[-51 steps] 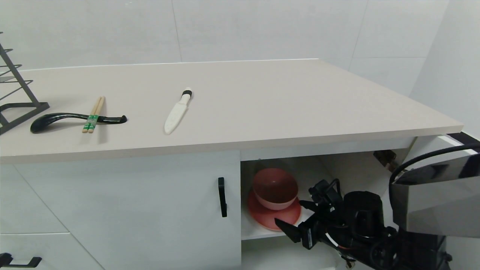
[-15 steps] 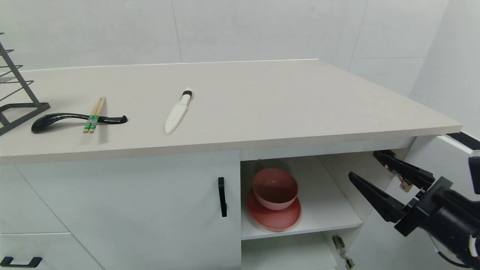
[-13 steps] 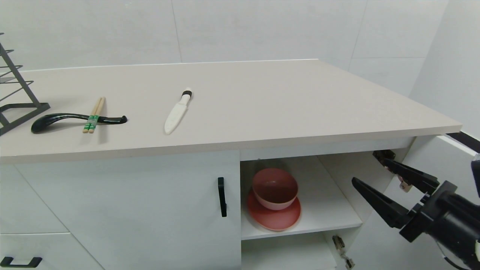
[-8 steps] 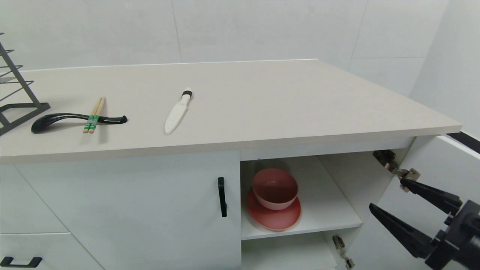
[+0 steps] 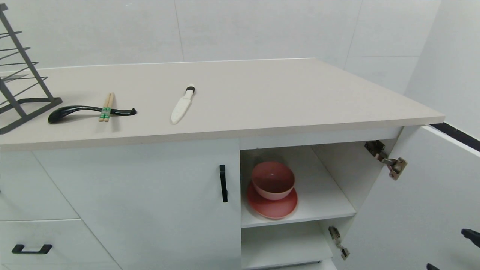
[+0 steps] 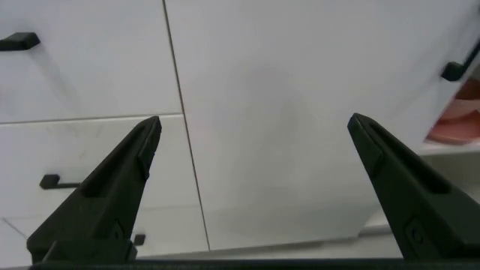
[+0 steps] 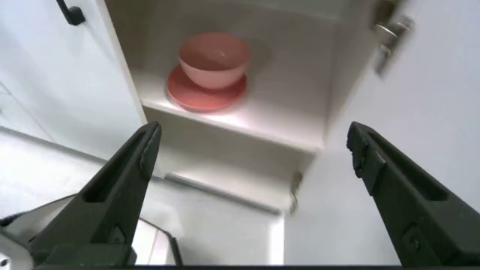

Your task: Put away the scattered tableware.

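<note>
change: right gripper (image 7: 253, 136) has been pulled back from the cabinet opening; its fingertips (image 5: 469, 234) are now seen at the lower right edge of the head view. The head camera has shifted, so no tableware is counted as moved.
right gripper: fingers spread wide, nothing held, faced at the open cabinet, well apart from the bowl.
left gripper (image 6: 253, 124): spread wide, nothing held, in front of white drawer fronts and a shut door.
bowl (image 5: 272, 180): pink, upright, seated on the red plate (image 5: 272, 204) on the upper shelf (image 5: 330, 202).
knife (image 5: 182, 105): white, laid flat on the countertop (image 5: 281, 93).
chopsticks (image 5: 106, 111): pair laid across the black spoon (image 5: 71, 111), left of the knife.
rack (image 5: 22, 75): dark wire, at the countertop's left end, near the spoon.
cabinet door (image 5: 420, 195): swung open.
</note>
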Tool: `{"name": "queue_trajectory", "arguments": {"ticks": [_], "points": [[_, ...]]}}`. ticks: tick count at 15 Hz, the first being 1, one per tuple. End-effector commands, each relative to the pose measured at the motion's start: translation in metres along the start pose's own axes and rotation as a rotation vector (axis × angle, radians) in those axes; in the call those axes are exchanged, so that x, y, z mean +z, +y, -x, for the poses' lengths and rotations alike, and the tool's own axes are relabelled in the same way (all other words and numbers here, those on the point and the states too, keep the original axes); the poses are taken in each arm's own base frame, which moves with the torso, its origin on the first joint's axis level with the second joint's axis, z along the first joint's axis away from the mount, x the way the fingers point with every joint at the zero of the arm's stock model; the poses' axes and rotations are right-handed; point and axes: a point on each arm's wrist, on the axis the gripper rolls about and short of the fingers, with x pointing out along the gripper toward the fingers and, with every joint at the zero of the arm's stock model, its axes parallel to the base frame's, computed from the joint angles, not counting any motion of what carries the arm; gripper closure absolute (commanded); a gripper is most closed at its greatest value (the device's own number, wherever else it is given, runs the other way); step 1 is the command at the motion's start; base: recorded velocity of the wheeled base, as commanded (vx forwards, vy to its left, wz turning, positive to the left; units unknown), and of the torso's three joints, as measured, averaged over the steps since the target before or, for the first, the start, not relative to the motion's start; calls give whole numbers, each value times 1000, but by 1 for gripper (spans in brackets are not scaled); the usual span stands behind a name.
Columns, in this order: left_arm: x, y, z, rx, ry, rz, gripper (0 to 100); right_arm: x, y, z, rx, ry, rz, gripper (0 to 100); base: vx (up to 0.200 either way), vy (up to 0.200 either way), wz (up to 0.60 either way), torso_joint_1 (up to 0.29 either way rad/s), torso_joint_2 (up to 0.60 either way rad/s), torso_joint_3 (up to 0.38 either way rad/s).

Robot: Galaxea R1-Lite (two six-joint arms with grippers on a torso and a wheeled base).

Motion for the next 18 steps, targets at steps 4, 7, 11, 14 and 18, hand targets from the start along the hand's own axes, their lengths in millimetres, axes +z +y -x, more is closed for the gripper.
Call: {"name": "queue_trajectory", "arguments": {"ticks": [4, 7, 11, 14, 18], "points": [[0, 0, 0, -1, 2, -2, 0, -9, 1, 37, -88, -127, 65, 0, -150, 0, 0, 2, 3, -1], [0, 0, 0, 0, 2, 0, 0, -13, 3, 45, -216, -150, 65, 0, -133, 0, 0, 5, 0, 2], [0, 0, 0, 0, 0, 0, 0, -14, 10, 56, -387, -223, 59, 0, -150, 0, 0, 7, 1, 3], [0, 0, 0, 0, 0, 0, 0, -16, 13, 59, -431, -250, 44, 0, 0, 0, 0, 0, 0, 0], [0, 0, 0, 0, 0, 1, 0, -27, 15, 53, -286, -239, -48, 0, 0, 0, 0, 0, 0, 0]]}}
